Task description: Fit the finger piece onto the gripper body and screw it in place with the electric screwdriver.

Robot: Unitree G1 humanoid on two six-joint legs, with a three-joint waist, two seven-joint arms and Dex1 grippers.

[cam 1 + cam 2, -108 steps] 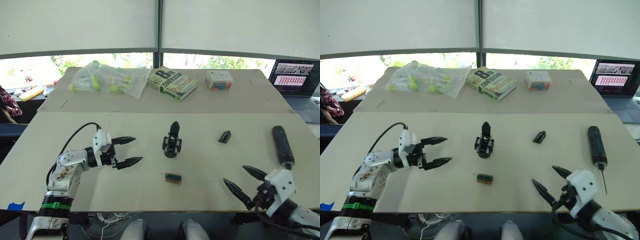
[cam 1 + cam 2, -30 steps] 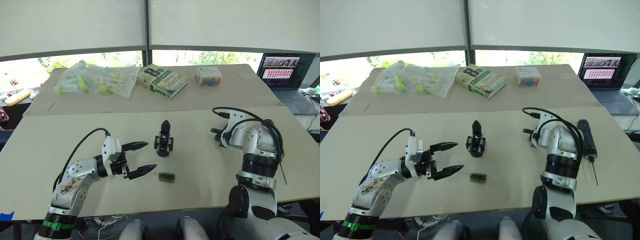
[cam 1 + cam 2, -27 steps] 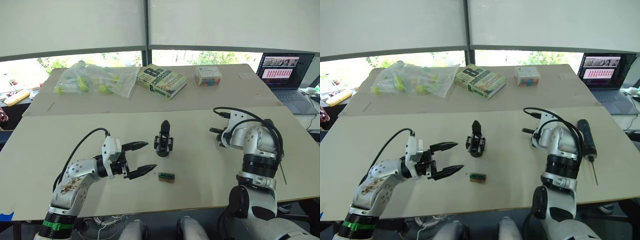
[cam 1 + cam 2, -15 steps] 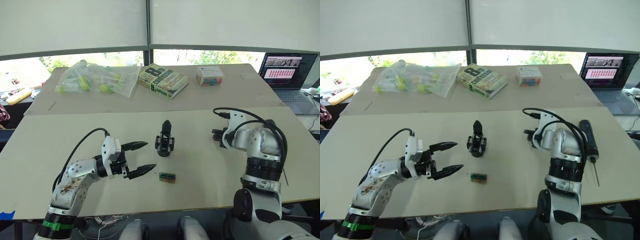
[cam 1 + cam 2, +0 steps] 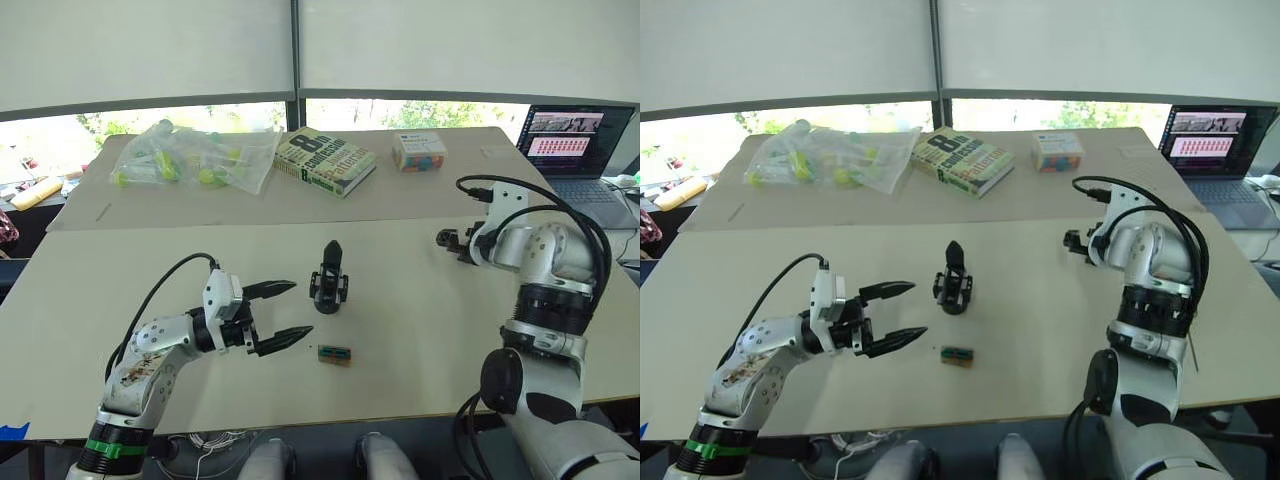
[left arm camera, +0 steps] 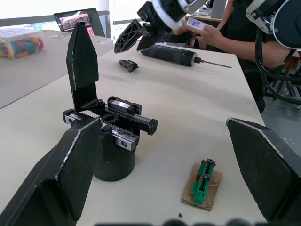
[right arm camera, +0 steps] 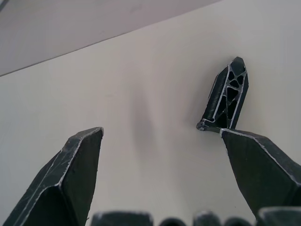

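Note:
The gripper body [image 5: 328,281] stands upright mid-table, its round base down and one pointed finger up. My left gripper [image 5: 300,309] is open just left of it, fingers pointing at it; the wrist view shows the body [image 6: 101,136] between the fingers but ahead of the tips. The finger piece [image 7: 225,100] lies flat on the table beyond my open right gripper [image 7: 160,133], close to one fingertip, not touched. From the head, the right gripper [image 5: 447,240] hovers right of the body. The electric screwdriver [image 6: 169,53] lies to the right of the finger piece [image 6: 128,64].
A small green-and-black block [image 5: 334,353] lies in front of the gripper body. At the back are a book [image 5: 325,160], a plastic bag of small items [image 5: 195,158] and a box [image 5: 418,150]. A laptop [image 5: 575,140] sits far right. A person's hand [image 6: 207,29] holds a phone beyond the table.
My right gripper has swung up from the table's front edge to the finger piece, then shifted a little farther back and right. The left gripper has stayed open by the gripper body.

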